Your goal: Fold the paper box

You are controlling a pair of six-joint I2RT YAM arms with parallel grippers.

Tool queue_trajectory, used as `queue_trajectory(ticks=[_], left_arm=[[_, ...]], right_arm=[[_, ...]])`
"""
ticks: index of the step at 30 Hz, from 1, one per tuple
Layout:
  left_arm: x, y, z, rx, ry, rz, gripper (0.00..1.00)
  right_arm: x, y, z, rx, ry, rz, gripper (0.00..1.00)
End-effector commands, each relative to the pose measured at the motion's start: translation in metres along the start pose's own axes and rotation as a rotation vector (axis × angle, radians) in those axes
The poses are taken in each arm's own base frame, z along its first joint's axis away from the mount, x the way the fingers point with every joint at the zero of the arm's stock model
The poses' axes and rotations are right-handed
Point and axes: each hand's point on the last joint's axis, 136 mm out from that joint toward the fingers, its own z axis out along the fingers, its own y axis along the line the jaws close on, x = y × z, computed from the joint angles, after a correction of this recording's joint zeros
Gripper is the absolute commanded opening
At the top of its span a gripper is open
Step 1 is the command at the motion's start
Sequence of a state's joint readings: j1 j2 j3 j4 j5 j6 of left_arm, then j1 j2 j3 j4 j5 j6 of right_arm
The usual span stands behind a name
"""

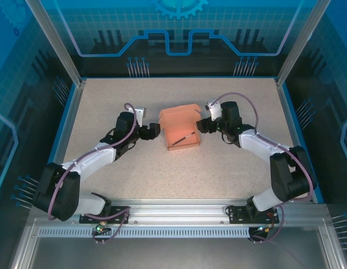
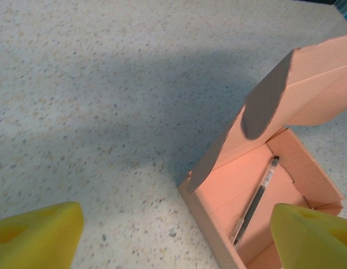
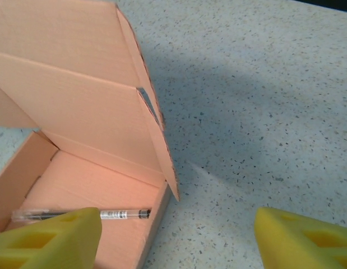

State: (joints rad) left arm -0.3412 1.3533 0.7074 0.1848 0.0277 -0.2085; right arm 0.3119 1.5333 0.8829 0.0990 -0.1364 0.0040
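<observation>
Step in hand, by the look of things: closing the lid, with tray walls up and top not yet down

From above: paper box (image 1: 180, 131) around the middle of the table (image 1: 229, 174), a little toward the far edge, lid (image 1: 180, 114) raised at its far side, pen (image 1: 184, 136) lying inside. Just beside the box's left wall, left gripper (image 1: 153, 131); just beside its right wall, right gripper (image 1: 202, 124).

From the left wrist: yellow fingers (image 2: 38, 232) set wide apart, pinching nothing. Far left corner of the box in the gap between them, lid leaning up and back from the open tray. Lid's shaded side flap apparently outside the left wall.

From the right wrist: fingers (image 3: 50, 238) likewise wide, gripping nothing, one over the tray by the pen, the other over bare table, right wall between. Side flap of the lid seemingly outside that wall too.

Next move, as a guess: bring the lid forward and down, steering both side flaps inside the walls, then tuck the front edge. Calls for light contact on thin card and clearance from the pen. Cannot tell whether either finger touches a wall yet
</observation>
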Motion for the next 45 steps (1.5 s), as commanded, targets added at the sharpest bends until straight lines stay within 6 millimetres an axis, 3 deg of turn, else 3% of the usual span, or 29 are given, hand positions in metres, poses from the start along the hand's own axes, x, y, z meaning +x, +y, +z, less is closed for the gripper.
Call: queue_trajectory(ticks=[1,8,16,45], left_arm=[[-0.009,-0.01,0.008,0.067,-0.052,0.057,0.82],[-0.007,-0.014,0.026,0.081,-0.029,0.1,0.67],[-0.003,-0.019,0.037,0.071,0.001,0.145,0.5],[-0.005,-0.031,0.051,0.061,0.036,0.199,0.11]], right_arm=[[-0.029,-0.002,0.005,-0.052,-0.084,-0.044,0.67],[-0.03,0.0,0.024,-0.096,-0.067,-0.068,0.56],[-0.036,0.001,0.036,-0.099,-0.053,-0.081,0.36],[-0.029,0.019,0.035,-0.065,-0.017,-0.125,0.13]])
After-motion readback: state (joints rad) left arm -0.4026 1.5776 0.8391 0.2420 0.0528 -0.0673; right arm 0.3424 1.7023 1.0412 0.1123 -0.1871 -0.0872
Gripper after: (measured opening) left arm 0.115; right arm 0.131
